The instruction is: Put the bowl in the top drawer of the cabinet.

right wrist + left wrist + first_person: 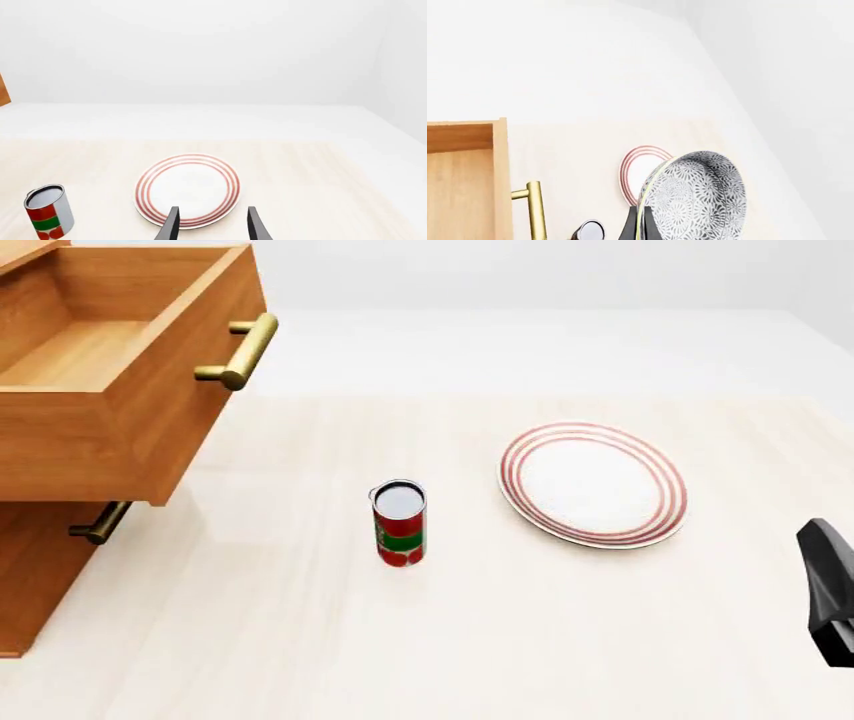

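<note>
The bowl [697, 197], white with a dense grey-blue floral pattern, hangs tilted on edge in the left wrist view. My left gripper [639, 226] is shut on its rim, with one dark finger [629, 225] showing beside it. The bowl and the left arm are out of the front view. The top drawer [127, 435] of the cabinet [34, 585] stands pulled open, its brass handle [240, 350] facing the table, and its inside looks bare. My right gripper [212, 226] is open over the near edge of the plate, holding nothing.
A white plate with red rings [594, 483] lies right of centre. A red and green can [398, 523] stands upright in the middle. The lower drawer's handle [100, 523] sits under the open drawer. A dark part of the right arm [830, 585] shows at the right edge.
</note>
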You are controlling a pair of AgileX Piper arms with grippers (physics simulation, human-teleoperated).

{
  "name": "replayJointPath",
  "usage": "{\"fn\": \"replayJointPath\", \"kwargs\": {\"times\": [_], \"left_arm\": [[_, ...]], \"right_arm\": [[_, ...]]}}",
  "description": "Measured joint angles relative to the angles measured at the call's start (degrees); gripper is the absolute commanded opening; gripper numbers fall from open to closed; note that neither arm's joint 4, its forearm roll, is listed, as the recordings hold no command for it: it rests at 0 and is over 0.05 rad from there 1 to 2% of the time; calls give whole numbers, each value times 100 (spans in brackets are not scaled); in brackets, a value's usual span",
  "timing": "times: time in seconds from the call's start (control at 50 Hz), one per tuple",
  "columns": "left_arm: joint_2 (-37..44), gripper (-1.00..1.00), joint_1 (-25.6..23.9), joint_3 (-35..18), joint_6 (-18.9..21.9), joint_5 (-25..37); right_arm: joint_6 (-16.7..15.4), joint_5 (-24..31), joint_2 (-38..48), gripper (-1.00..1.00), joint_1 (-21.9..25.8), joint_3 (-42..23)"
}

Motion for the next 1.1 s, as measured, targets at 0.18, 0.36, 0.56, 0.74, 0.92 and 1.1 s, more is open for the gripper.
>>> {"fn": "replayJointPath", "kwargs": {"times": [0.18, 0.36, 0.56, 0.74, 0.92, 1.1], "left_arm": [[-108, -100, 299, -133, 31, 145], [-228, -100, 583, -202, 42, 256], [-337, -100, 850, -292, 62, 376], [-434, -100, 1098, -333, 63, 462], [-508, -100, 1379, -298, 66, 474], [-555, -100, 1593, -226, 51, 432]], "right_arm": [[0, 0, 0, 100, 0, 0], [0, 0, 0, 100, 0, 0], [0, 0, 1, 100, 0, 0], [0, 0, 0, 100, 0, 0], [0, 0, 0, 100, 0, 0], [0, 0, 0, 100, 0, 0]]}}
